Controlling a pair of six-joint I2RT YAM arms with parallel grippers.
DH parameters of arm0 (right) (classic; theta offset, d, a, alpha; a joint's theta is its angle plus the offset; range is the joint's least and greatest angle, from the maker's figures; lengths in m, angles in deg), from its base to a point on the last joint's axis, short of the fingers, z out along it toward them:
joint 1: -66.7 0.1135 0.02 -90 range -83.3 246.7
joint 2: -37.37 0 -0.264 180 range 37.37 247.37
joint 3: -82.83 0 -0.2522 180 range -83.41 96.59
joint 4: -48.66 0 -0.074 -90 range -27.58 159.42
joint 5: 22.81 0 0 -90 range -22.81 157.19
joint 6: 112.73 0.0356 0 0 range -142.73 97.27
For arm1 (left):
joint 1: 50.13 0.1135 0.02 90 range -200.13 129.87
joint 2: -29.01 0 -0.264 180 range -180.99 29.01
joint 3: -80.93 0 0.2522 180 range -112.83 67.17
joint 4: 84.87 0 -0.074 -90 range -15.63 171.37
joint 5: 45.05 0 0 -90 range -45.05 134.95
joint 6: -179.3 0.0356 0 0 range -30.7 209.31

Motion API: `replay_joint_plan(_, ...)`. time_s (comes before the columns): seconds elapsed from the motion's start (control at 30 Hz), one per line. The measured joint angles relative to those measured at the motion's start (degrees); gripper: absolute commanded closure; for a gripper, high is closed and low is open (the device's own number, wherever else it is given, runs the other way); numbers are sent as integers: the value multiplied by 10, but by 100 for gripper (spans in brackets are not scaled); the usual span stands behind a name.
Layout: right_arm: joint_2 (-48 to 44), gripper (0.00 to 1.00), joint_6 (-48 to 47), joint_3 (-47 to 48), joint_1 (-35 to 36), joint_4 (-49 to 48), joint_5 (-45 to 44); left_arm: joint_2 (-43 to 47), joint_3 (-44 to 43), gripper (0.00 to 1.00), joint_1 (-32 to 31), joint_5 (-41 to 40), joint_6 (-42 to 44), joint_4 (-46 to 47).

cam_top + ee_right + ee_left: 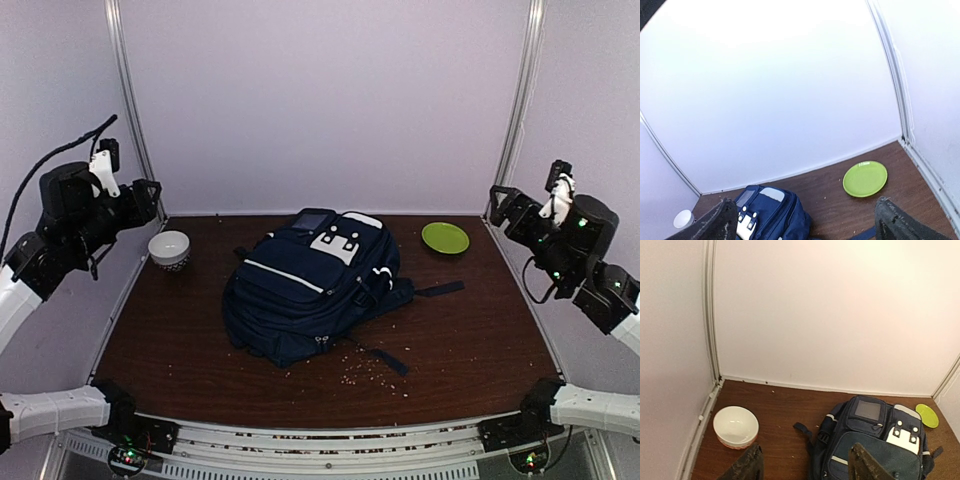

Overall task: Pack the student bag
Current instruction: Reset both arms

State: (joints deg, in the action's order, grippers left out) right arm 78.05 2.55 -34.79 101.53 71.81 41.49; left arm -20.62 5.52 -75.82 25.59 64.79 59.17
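Student bag [310, 295] lies flat in the middle of the table [480, 340], between a bowl [169, 248] and a plate [445, 237]. It looks soft and floppy, so a firm top edge seems best to grasp. The left gripper [805, 467] and right gripper [802, 220] hover with fingers spread, empty.

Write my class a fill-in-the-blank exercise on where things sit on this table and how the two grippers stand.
The navy-blue fabric backpack lies in the ____ of the brown wooden table.
In the top view, the round white bowl stands to the backpack's ____.
The flat round plate by the far right corner is ____ in colour.
The left gripper and right gripper both stand ____, holding nothing.
Missing words: middle; left; green; open.
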Motion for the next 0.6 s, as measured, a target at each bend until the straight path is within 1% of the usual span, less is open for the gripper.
replay_joint_plan(0.1, -57, 1, -33, -21, 0, -17, 0, 48, 28, 2, 0, -16, 47, 1)
replay_joint_plan(0.2, -125, 0, -59, -89, 0, -38, -6, 102, 101, 2, 0, -28, 73, 14)
replay_joint_plan(0.3, -171, 1, -74, -166, 0, -47, -14, 127, 172, 2, 0, -30, 87, 15)
replay_joint_plan(0.4, -198, 0, -71, -227, 0, -75, -19, 120, 191, 2, 0, -28, 95, 12)
replay_joint_plan(0.6, -224, 0, -40, -265, 0, -148, -59, 105, 187, 2, 0, -54, 89, 23)
